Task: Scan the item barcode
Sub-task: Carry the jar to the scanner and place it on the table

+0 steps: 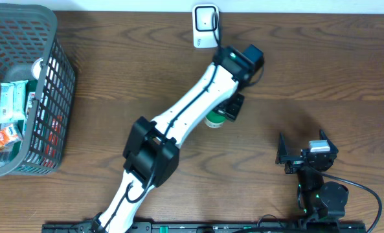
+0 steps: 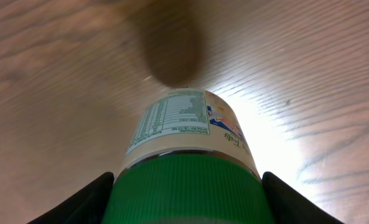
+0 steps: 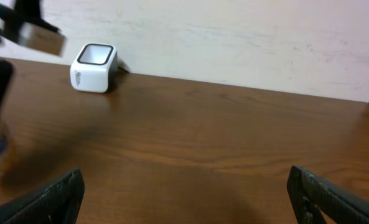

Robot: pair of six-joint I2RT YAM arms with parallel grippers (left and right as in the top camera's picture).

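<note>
You are holding the green-capped bottle [image 2: 185,155] clamped in the left pincer [image 1: 225,111] above the surface's middle, near the scanner [image 1: 204,26] at its far edge, scanning apparently not yet done, while the right pincer [image 1: 306,154] is standing apart, empty.

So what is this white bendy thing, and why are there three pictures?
It is a robot arm. There are two, each ending in a gripper that pinches things. One picture looks down from above the wooden table. The other two come from little cameras on the wrists. The left gripper holds a bottle with a green cap above the table. The right gripper is open and holds nothing. A small white scanner sits at the far edge, and a grey basket of packets stands at the side.
</note>
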